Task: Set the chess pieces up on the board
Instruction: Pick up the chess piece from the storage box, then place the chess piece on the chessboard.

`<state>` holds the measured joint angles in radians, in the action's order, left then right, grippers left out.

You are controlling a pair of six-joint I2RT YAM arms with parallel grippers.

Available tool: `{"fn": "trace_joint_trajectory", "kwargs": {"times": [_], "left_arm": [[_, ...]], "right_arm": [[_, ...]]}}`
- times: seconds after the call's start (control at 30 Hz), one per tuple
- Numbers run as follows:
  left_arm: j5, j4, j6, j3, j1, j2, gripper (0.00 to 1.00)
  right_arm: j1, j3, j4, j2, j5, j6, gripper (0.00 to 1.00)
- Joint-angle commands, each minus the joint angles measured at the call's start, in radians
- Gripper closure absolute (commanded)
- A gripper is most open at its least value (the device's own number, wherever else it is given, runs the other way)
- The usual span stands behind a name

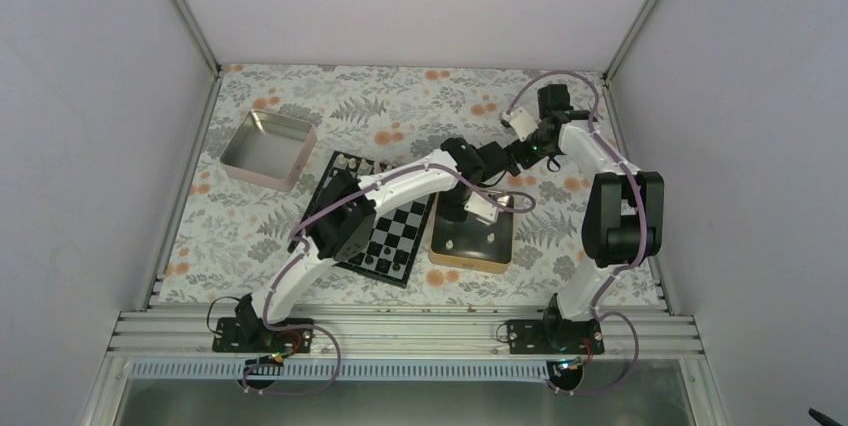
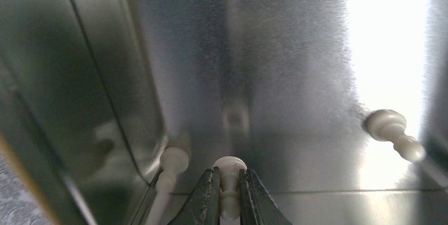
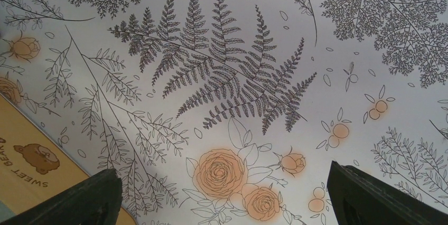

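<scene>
Pincer of outstretched left arm nips chessman in tin.

Cream chessman between black fingers

Brushed, shiny metal lines the gold tin, while the chess pieces look like smooth cream plastic.

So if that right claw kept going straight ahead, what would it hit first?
Probably the flat white cloth printed with grey ferns and orange roses; nothing lies between the open right claw and it.
</scene>
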<state>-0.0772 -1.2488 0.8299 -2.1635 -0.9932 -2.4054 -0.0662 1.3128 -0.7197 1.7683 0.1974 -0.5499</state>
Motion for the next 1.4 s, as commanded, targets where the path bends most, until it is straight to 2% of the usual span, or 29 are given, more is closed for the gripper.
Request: {"fn": "trace_joint_trajectory", "kwargs": {"times": [0.0, 0.23, 0.4, 0.53, 0.77, 0.97, 1.37], "left_arm": [[0.016, -0.032, 0.002, -0.028, -0.007, 0.086, 0.98], [-0.035, -0.029, -0.006, 0.018, 0.016, 0.164, 0.98], [-0.035, -0.036, -0.016, 0.056, 0.083, 0.247, 0.97], [-0.018, 0.008, -0.027, 0.178, 0.178, 0.329, 0.97], [0.037, 0.183, -0.034, 0.481, 0.372, 0.474, 0.97], [0.074, 0.246, -0.029, 0.588, 0.462, 0.486, 0.97], [0.1, 0.28, -0.031, 0.57, 0.467, 0.398, 0.97]], "right_arm": [[-0.008, -0.012, -0.001, 0.011, 0.008, -0.009, 0.0], [-0.009, -0.008, -0.006, 0.015, 0.007, -0.007, 0.0], [-0.008, -0.009, -0.006, 0.019, 0.005, -0.007, 0.0], [-0.009, -0.009, -0.007, 0.017, 0.005, -0.007, 0.0], [-0.014, -0.005, -0.011, 0.026, 0.001, -0.004, 0.0], [-0.022, 0.0, -0.014, 0.033, -0.005, 0.0, 0.0], [-0.023, -0.006, -0.015, 0.033, -0.009, -0.001, 0.0]]}}
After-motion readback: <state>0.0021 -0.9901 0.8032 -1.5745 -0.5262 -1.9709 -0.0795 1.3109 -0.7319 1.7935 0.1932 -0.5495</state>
